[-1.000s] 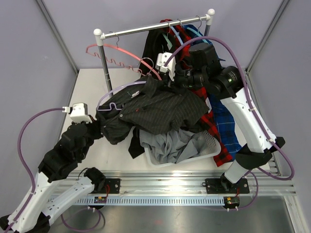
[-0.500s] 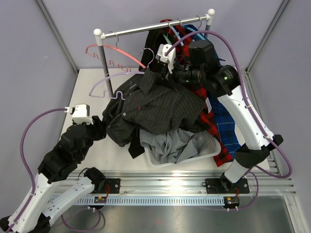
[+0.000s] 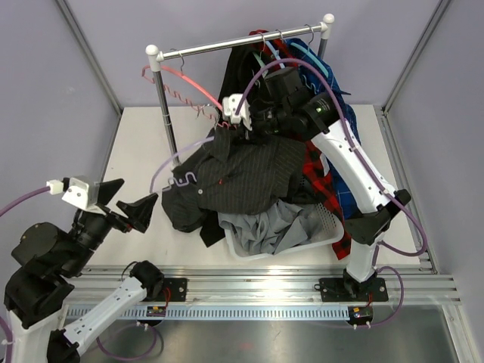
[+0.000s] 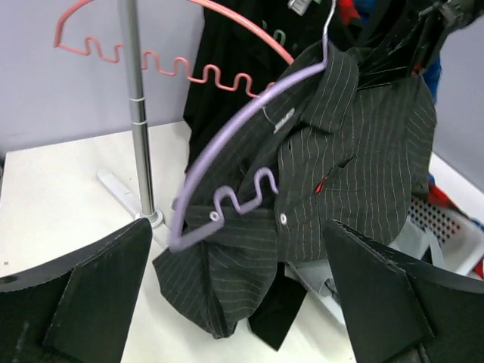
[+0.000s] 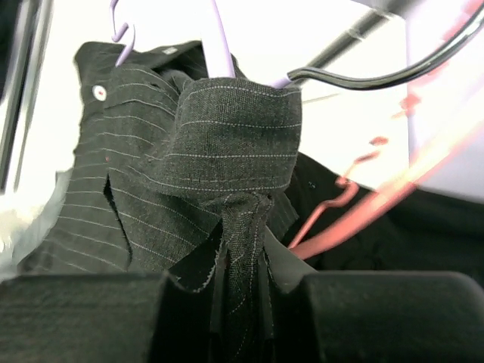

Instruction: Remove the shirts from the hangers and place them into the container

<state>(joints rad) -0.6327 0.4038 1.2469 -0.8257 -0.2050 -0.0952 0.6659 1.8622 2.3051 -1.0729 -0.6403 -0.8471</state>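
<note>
Grey shirt (image 3: 265, 227) lay in basket (image 3: 327, 218), 5 o'clock. Right gripper (image 5: 240, 295) pinched dark shirt (image 3: 242, 170), purple hanger (image 4: 240, 110) attached; left gripper (image 3: 138, 193) gaped empty. Plaid shirts (image 3: 316, 162) hung, 1 o'clock.

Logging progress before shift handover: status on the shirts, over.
Left gripper open, empty. Right gripper shut on dark pinstriped shirt near collar. Purple hanger not yet free of it. Grey shirt in basket.
</note>
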